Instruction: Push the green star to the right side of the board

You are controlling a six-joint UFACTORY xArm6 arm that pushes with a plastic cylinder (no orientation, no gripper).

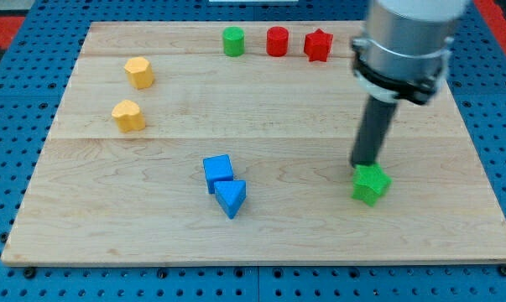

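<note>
Eight blocks sit on the wooden board (261, 92). At the view's left are two yellow ones: a yellow hexagon (138, 72) near the top, and a yellow block (127, 115) of rounded shape just below it. Lower and nearer the middle, a blue cube (218, 171) touches a blue triangle (231, 198) beneath it. Along the top edge stand a green cylinder (233, 41), a red cylinder (277, 41) and a red star (318, 45), in a row, close but apart. On the right half, toward the bottom, lies the green star (371, 183). The rod comes down from the grey arm (404, 42), and my tip (367, 164) rests at the star's upper edge, touching or nearly so. No jaws exist on this rig, so nothing is grasped.
</note>
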